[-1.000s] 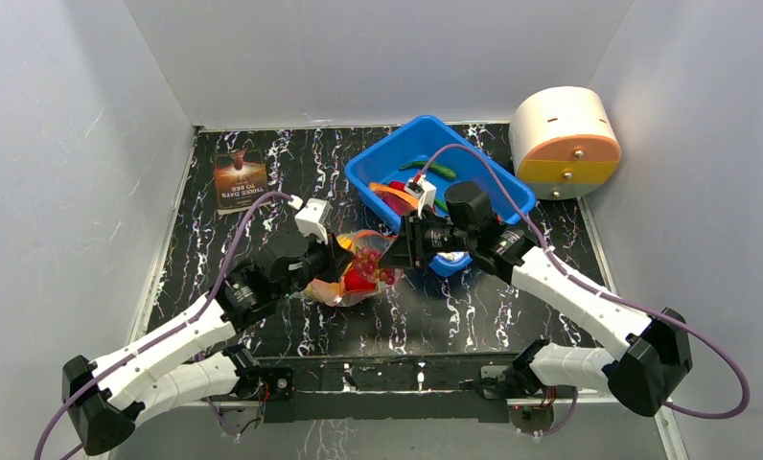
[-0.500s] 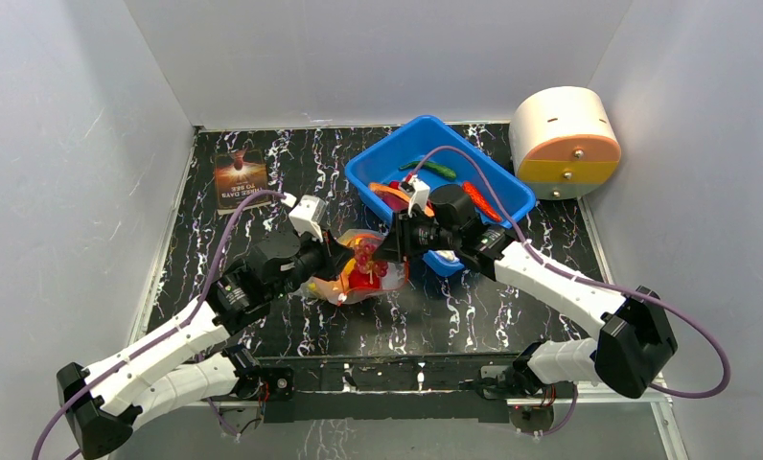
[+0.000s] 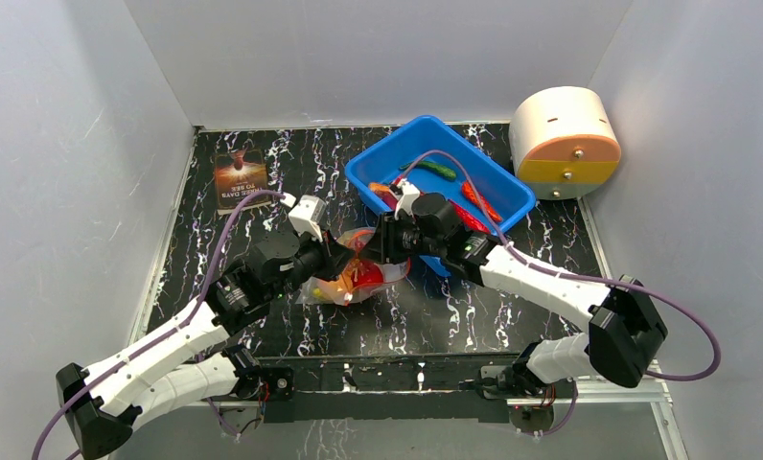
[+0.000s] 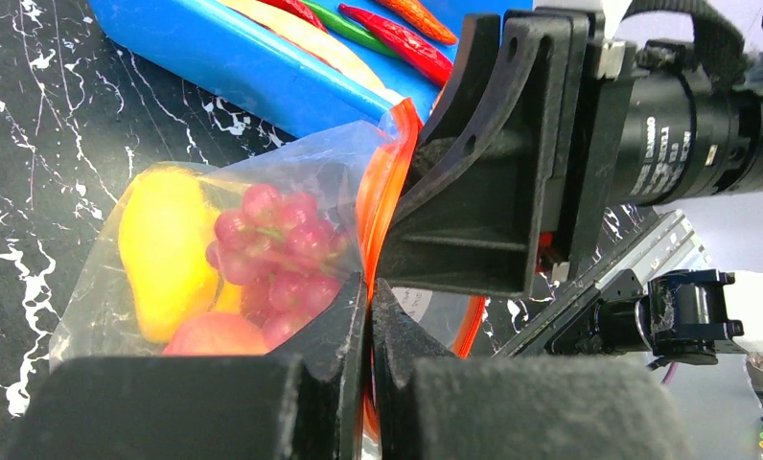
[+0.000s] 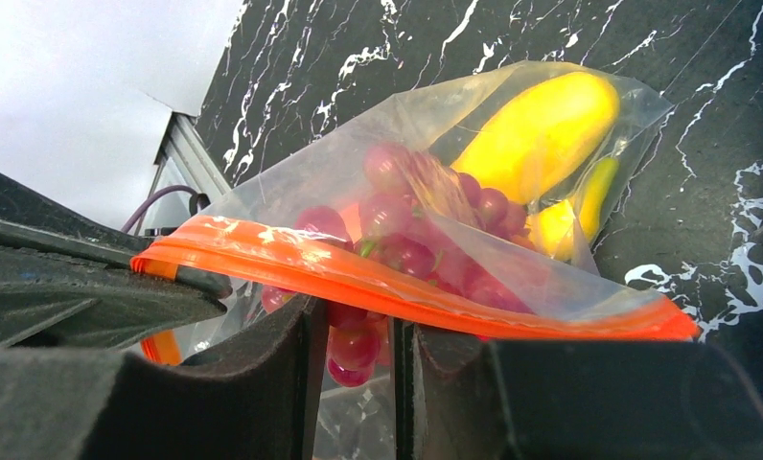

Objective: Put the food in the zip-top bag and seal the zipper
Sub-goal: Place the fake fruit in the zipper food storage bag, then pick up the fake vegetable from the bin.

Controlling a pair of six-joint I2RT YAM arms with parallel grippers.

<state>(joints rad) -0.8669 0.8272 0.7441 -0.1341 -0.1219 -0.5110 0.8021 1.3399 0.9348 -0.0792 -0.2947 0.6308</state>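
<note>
The clear zip-top bag point(image 3: 351, 280) lies mid-table with its mouth toward the right arm. My left gripper point(image 3: 334, 259) is shut on the bag's orange zipper point(image 4: 385, 187), its jaws pressed together point(image 4: 370, 287). Inside the bag I see a yellow fruit point(image 4: 162, 249), an orange-red fruit point(image 4: 215, 335) and purple grapes point(image 4: 282, 240). My right gripper point(image 3: 383, 247) is at the bag's mouth, its jaws point(image 5: 356, 326) slightly open at the grapes point(image 5: 354, 347) just under the zipper strip point(image 5: 358, 273). A yellow fruit point(image 5: 541, 134) shows through the plastic.
The blue tub point(image 3: 426, 132) stands just behind the grippers, with a green chili point(image 3: 435, 170) and a red chili point(image 3: 478, 203) in it. A brown card point(image 3: 241, 179) lies at the back left. A white and orange cylinder point(image 3: 563, 142) stands at the back right.
My right gripper has moved a little left and down at the bag's mouth. My left gripper has kept its hold on the bag's edge.
</note>
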